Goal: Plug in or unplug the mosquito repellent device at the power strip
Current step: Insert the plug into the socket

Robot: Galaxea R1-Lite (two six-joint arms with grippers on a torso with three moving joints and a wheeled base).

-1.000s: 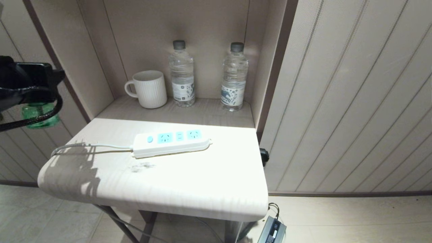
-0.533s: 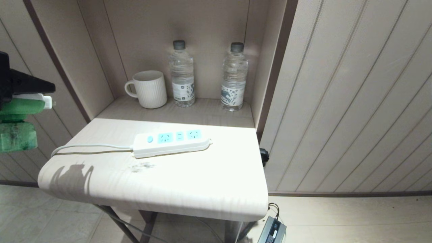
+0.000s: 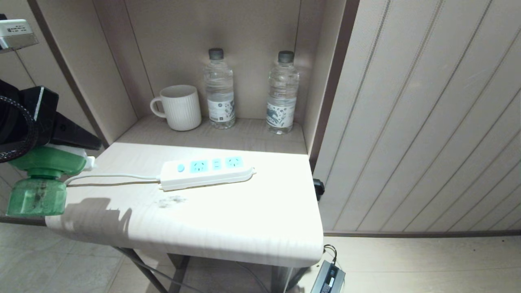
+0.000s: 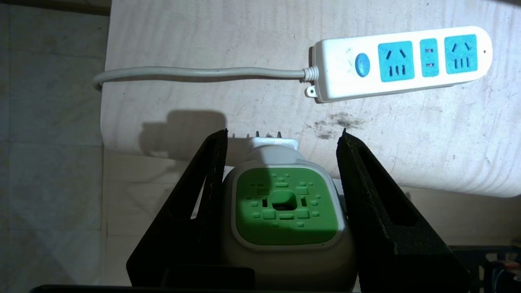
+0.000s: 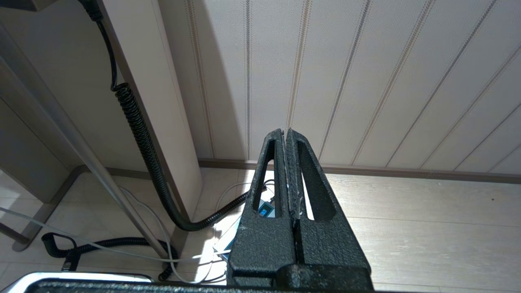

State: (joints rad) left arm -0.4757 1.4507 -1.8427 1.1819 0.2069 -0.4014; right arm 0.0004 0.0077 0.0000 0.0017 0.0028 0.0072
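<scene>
Broadly, the pale wood-grain worktop carries the long white plastic power strip with light-blue socket faces, which lies flat with its long axis running across the head view; its round switch end and whitish-grey cord point toward the robot's left, and the sockets face straight up. In the recess behind stand a ribbed white ceramic mug and two clear plastic water bottles.

At the worktop's left edge the left pincer is clamped on the mosquito repellent device, a small white-bodied unit with a bright green cap and a translucent green liquid bottle; the black fingers press its two white sides. The device hangs in the air just beside the worktop's corner, well apart from the strip. Its bottle hangs downward, so its long axis is roughly upright, while its metal prongs point steeply down and forward, not straight down into a socket.

The step in hand looks like carrying it over for plugging in. To do that well, the wrist should tip until the prongs face straight down, line them up over one blue socket, then press straight in without skewing.

The right pincer is parked low by the wall, fingers together.
</scene>
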